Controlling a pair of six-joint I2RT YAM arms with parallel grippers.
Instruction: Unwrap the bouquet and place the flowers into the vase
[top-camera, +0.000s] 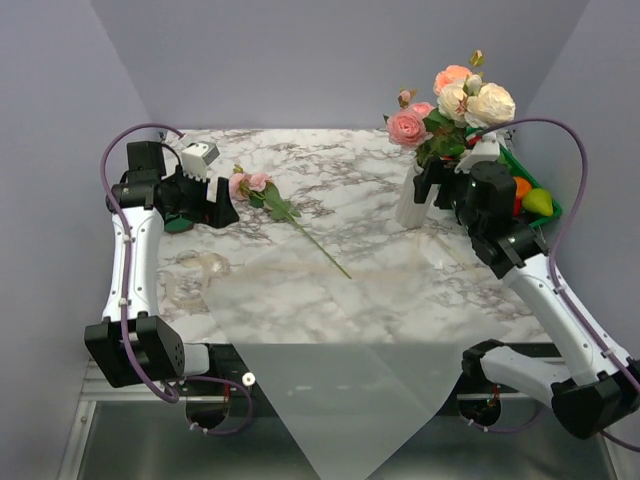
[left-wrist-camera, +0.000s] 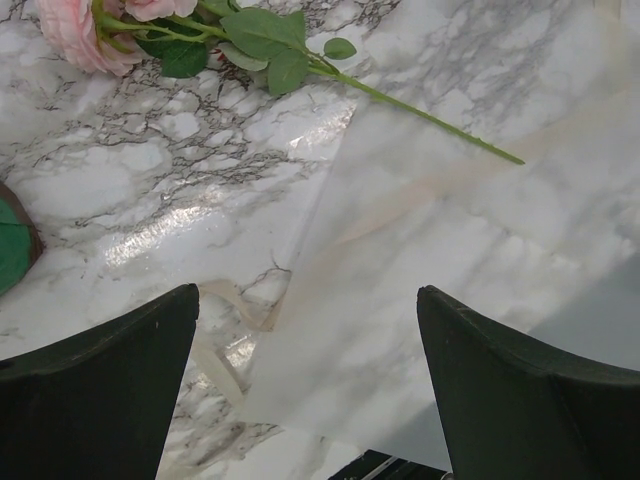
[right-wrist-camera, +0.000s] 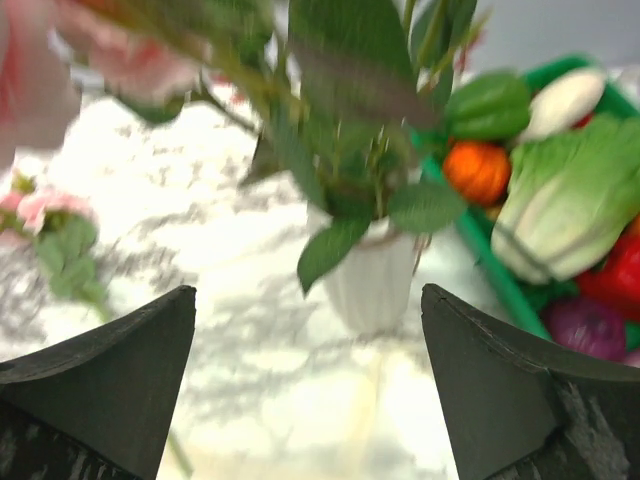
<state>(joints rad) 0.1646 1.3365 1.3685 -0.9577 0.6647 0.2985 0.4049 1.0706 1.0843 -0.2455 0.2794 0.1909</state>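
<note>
1. Top view: the vase stands upright right of centre on the marble bench. It is close beside a green tray of plastic vegetables at the right edge.
2. The flowers, pink, peach and cream roses with leaves, stand in the vase. Their heads are well above the rim, in the upper right of the frame.
3. One pink rose lies flat on the bench, upper left of centre. Its stem runs down and to the right, and the tip rests on the paper sheet.
4. The sheet is spread flat across the lower centre, with one corner hanging over the bench's near edge.
5. Left jaws: wide apart with nothing between them, and just left of the lone rose's head in the top view.
6. Right jaws: wide apart with nothing held. The right wrist view is blurred, but it shows the vase and leaves ahead, centred in the gap. In the top view the jaws sit against the vase's right side, and I cannot tell whether they touch it.
</note>
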